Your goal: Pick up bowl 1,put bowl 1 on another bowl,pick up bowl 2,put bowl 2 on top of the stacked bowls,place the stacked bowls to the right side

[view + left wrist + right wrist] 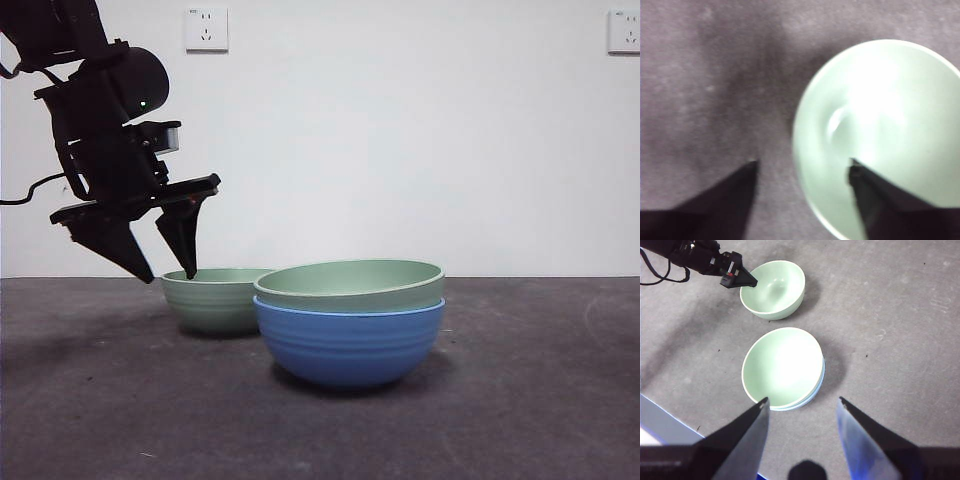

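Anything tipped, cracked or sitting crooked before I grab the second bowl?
One thing stands out. One green bowl sits tilted, nested in the blue bowl. The loose green bowl stands upright on the table, with the open left gripper straddling its rim. No cracks or spills visible.

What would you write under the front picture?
Left gripper open astride the lone green bowl's rim; another green bowl sits in the blue bowl.

Left hand (172, 268) low, jaws apart; right hand (802, 407) raised, jaws apart.
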### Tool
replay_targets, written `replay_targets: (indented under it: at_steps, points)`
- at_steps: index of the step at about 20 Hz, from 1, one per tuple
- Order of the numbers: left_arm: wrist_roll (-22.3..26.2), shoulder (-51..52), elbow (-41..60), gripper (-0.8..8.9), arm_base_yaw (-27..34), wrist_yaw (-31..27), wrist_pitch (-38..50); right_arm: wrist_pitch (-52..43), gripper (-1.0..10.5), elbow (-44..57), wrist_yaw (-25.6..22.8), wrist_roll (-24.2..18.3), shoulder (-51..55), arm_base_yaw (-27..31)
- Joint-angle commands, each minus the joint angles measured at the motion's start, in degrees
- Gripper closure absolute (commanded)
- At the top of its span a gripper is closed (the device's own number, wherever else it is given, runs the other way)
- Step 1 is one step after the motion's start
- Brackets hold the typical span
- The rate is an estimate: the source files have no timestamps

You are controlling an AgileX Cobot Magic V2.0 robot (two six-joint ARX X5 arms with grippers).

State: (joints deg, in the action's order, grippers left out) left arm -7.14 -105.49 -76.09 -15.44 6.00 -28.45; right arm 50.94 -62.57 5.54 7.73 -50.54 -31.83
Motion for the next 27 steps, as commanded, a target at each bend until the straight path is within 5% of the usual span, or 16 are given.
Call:
replay_targets:
  at_steps: [1,9,18,27]
  points:
    - [-0.37,-0.50,-0.13,7.34,-0.09,0.44,-0.33,-0.26,7.2,0.13,0.04,0.42,0.11,-0.02]
    - [-0.37,-0.50,-0.13,8.26,-0.09,0.46,-1.22,-0.26,7.2,0.13,0.07,0.39,0.11,-0.02]
    - [-0.37,0.61,-0.15,8.21,0.55,0.20,0.13,-0.26,7.2,0.13,0.04,0.39,0.11,-0.02]
    - [4.92,15.30,-1.11,8.21,-0.83,6.54,-7.91,-0.26,7.2,0.13,0.02,0.39,0.11,-0.02]
